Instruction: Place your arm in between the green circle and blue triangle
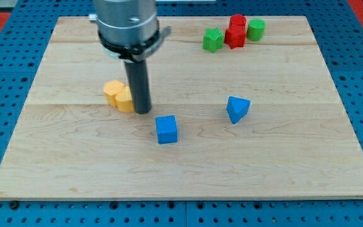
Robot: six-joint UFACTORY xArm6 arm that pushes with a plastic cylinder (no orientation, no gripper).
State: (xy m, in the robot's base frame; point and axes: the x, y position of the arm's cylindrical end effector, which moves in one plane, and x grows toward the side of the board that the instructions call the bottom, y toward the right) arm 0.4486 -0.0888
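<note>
The green circle (256,28) stands near the view's top right, touching a cluster of red blocks. The blue triangle (237,108) lies right of the board's middle. My tip (142,111) rests on the board at the view's left of centre, well to the left of both. It touches the right side of two yellow blocks (119,96). A blue cube (166,129) lies just below and right of the tip.
Two red blocks (236,31) sit between the green circle and a green star-shaped block (213,40) at the top right. The wooden board (295,164) lies on a blue pegboard. The arm's grey body (126,25) hangs over the top left.
</note>
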